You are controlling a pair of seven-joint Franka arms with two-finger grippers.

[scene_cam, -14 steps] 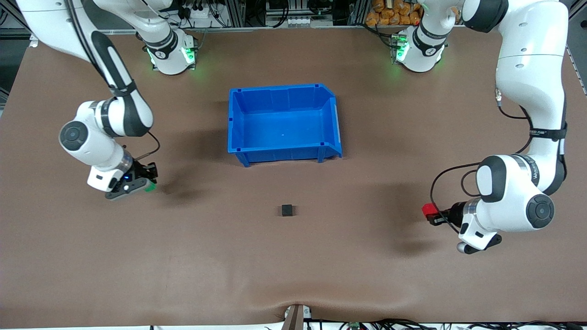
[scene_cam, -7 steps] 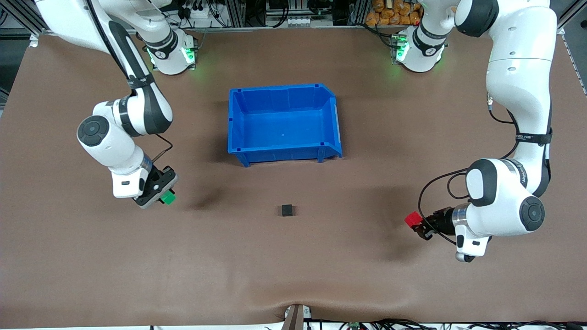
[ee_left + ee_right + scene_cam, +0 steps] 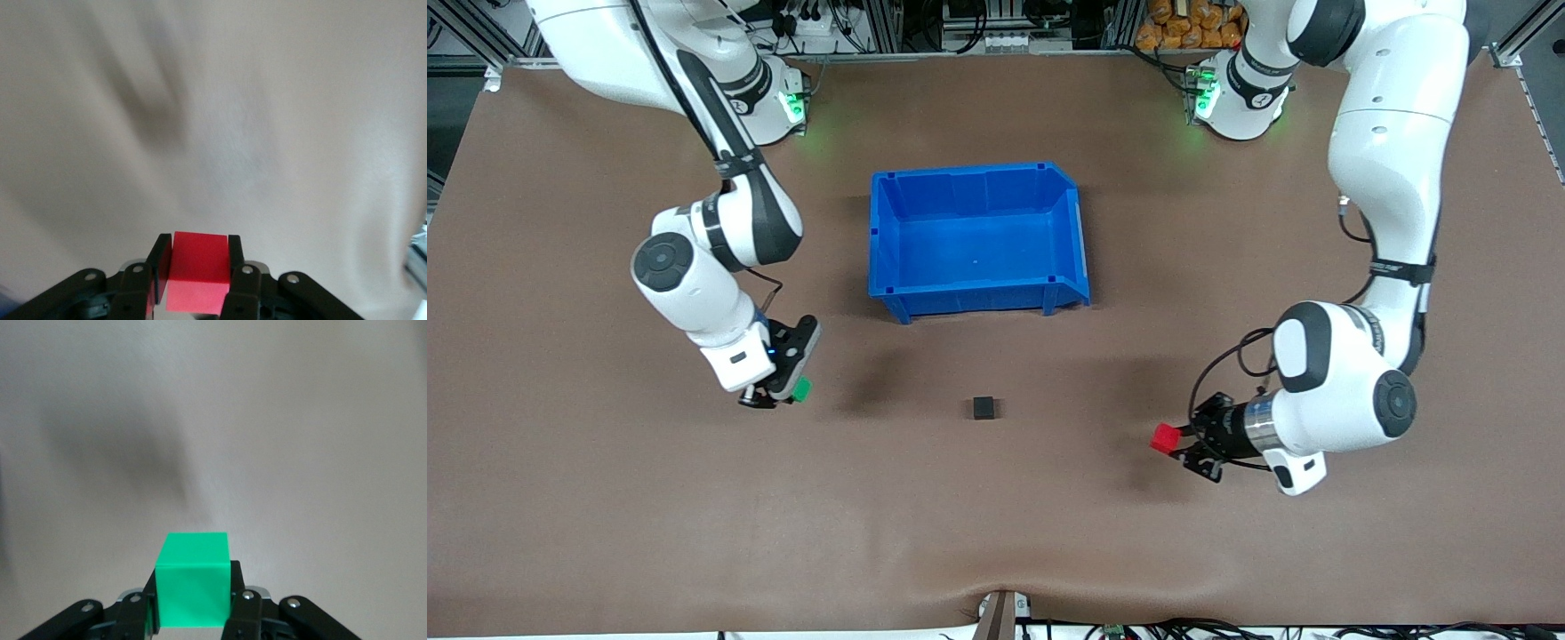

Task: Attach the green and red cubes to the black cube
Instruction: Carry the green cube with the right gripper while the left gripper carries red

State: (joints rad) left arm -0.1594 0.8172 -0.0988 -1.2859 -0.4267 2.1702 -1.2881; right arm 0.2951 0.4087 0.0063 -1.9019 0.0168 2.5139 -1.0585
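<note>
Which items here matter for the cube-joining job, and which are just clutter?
In play:
- green cube, held in the right gripper
- red cube, held in the left gripper
- black cube, alone on the table

Lying about:
- blue bin

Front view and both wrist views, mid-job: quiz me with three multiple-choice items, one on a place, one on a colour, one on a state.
1. Where is the black cube?
A. In the blue bin
B. On the table, nearer the front camera than the blue bin
C. In an end effector

2. Which cube does the left end effector hold?
A. Red
B. Green
C. Black

3. What state is the right end effector in?
A. Open above the bin
B. Shut on nothing
C. Shut on the green cube

Key: 1 B, the black cube sits alone on the brown table. 2 A, the red cube shows between its fingers. 3 C, its fingers clamp the green cube's sides.
</note>
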